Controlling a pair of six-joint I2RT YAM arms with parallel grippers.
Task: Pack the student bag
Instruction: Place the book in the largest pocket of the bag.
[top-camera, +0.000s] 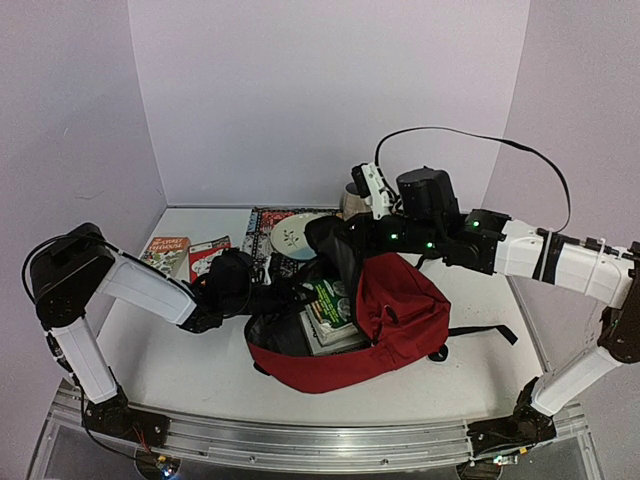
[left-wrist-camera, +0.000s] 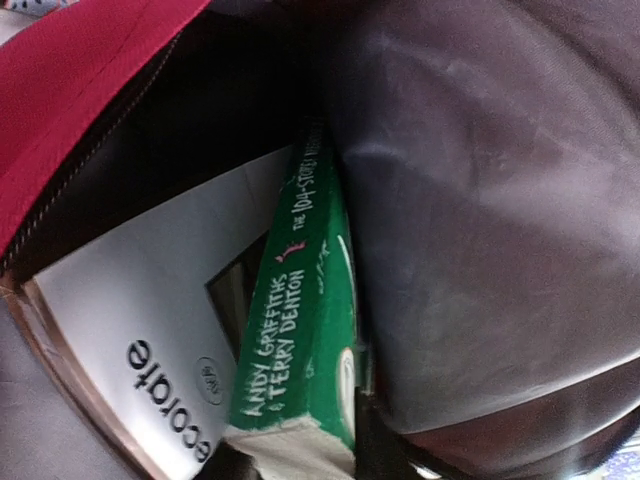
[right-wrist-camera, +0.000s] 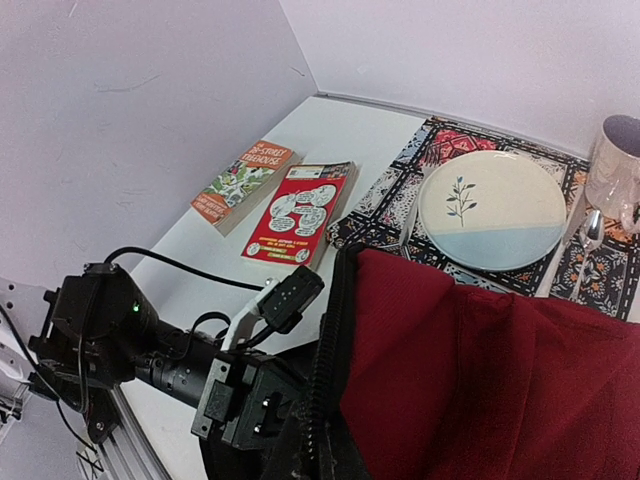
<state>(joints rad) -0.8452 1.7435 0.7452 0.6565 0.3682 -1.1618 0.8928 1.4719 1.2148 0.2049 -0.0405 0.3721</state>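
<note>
The student bag (top-camera: 400, 310) lies open on the table, dark red with a grey lining (left-wrist-camera: 480, 200). My right gripper (top-camera: 335, 235) is shut on the bag's top flap and holds it raised. Its fingers show on either side of the zipper edge (right-wrist-camera: 325, 380) in the right wrist view. My left gripper (top-camera: 300, 295) reaches into the opening, shut on a green book (top-camera: 330, 297). In the left wrist view the green book (left-wrist-camera: 300, 330) stands on edge between the lining and a white book (left-wrist-camera: 140, 320) inside the bag. One dark finger (left-wrist-camera: 375, 400) shows on each side of it.
A white-and-blue plate (top-camera: 297, 236) lies on a patterned placemat (top-camera: 262, 225) behind the bag, with a mug (top-camera: 355, 200) and a spoon (right-wrist-camera: 590, 235) beside it. A red book (top-camera: 208, 255) and an orange book (top-camera: 163, 250) lie at the back left.
</note>
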